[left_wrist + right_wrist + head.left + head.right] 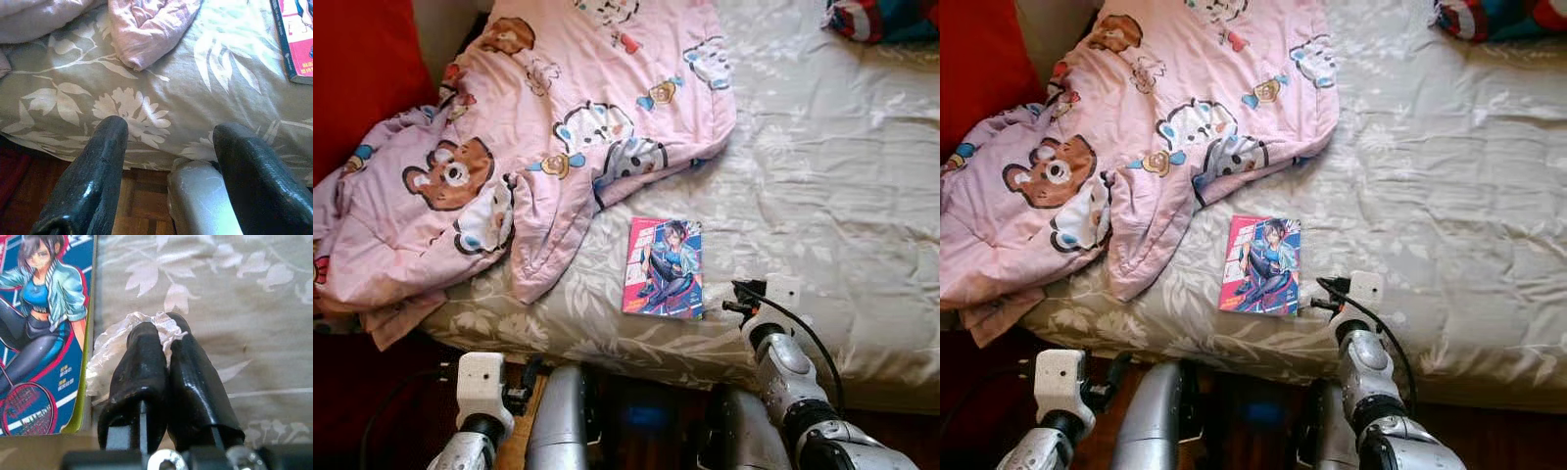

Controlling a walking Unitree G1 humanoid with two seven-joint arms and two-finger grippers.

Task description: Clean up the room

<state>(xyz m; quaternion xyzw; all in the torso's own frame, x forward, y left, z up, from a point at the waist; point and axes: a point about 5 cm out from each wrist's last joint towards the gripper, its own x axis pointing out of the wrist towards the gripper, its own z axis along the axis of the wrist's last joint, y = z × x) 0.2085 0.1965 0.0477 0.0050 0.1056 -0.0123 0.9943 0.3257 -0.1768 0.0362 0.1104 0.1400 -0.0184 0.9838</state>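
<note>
Right wrist view puts us directly over the job: our right gripper (164,340) has its two black fingers pressed nearly together on a crumpled scrap of clear plastic wrapper (110,360), which bulges out around and past the fingertips. The scrap lies on the grey-green bed cover with a pale leaf print (822,186), just beside the long edge of a glossy pink and blue comic book with a drawn figure on its cover (664,266). In the head views that book sits low in the centre of the frame, and our right arm reaches up from the lower right to end just right of it.

Our left gripper (166,161) hangs low at the lower left, off the mattress edge, fingers spread wide with nothing between them, above the wooden floor (142,205). A rumpled pink blanket printed with cartoon bears (509,147) fills the upper left, and a bundle of red, blue and teal fabric (881,20) lies in the upper right corner.

We judge that the pinch on the wrapper is the step in hand. The risk is a thin hold: the plastic is slippery and much of it sits outside the fingers, so it could slide free as we lift. The fingers may also have caught a fold of the bed cover, which would drag. Being so close, the book could get nudged.
</note>
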